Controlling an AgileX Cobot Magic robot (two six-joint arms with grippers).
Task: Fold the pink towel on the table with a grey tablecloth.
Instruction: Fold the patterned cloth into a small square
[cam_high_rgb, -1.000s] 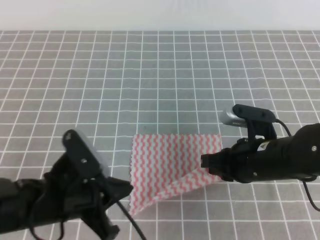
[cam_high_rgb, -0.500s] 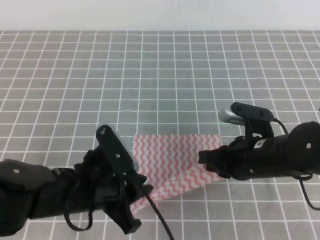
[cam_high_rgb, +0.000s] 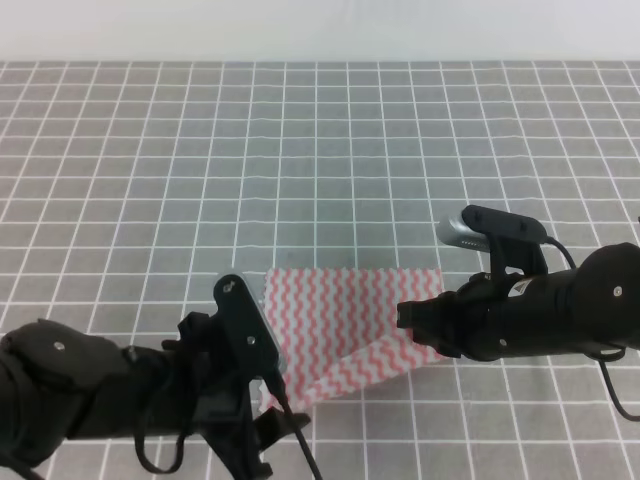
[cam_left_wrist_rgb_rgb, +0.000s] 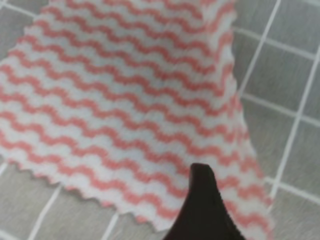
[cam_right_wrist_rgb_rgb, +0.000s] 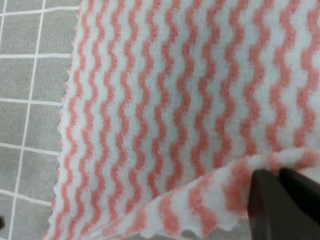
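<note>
Pink towel (cam_high_rgb: 345, 315) on grey grid tablecloth (cam_high_rgb: 320, 150), mid-fold: right gripper (cam_high_rgb: 408, 318) clenched on lifted near-right corner, left gripper (cam_high_rgb: 272, 392) at near-left corner, grip can't tell; next, prob. carry edge across.

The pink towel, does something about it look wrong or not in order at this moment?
The pink towel does not lie flat: its right near corner is raised and turned over the rest, pinched by the right gripper, which leaves a slanted fold. Mid-fold, that is no fault. No tear or stain shows.
</note>
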